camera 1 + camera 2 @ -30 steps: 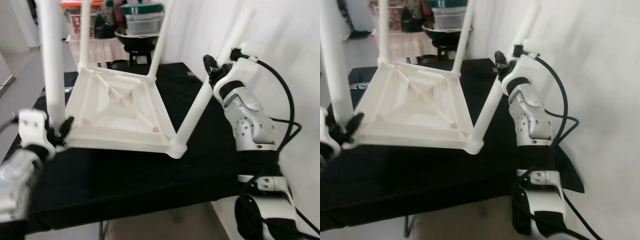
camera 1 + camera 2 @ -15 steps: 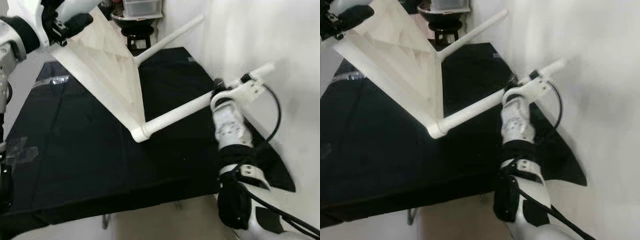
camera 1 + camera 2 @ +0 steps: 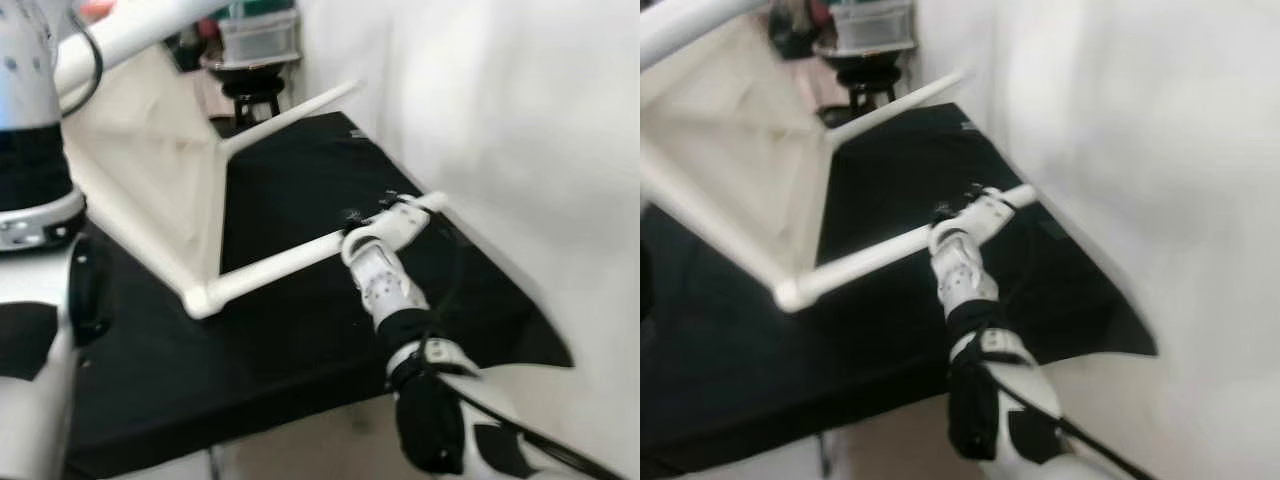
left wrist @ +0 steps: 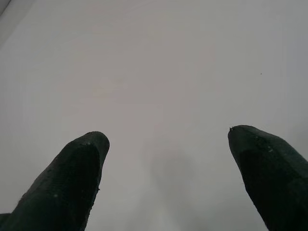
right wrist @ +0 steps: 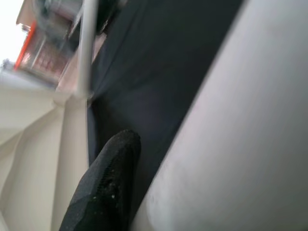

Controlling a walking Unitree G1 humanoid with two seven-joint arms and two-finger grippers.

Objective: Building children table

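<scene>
Left eye view: white children table (image 3: 150, 180) tipped on side over black worktop (image 3: 300, 330), underside toward wall, one corner low on cloth. Left end effector (image 4: 166, 159) released, fingers spread before plain white surface. Background: clear lidded container (image 3: 260, 38) on dark bowl (image 3: 245, 75), contents unreadable. Right end effector (image 3: 362, 218) clenched on table leg (image 3: 290, 262) near its free end.
</scene>
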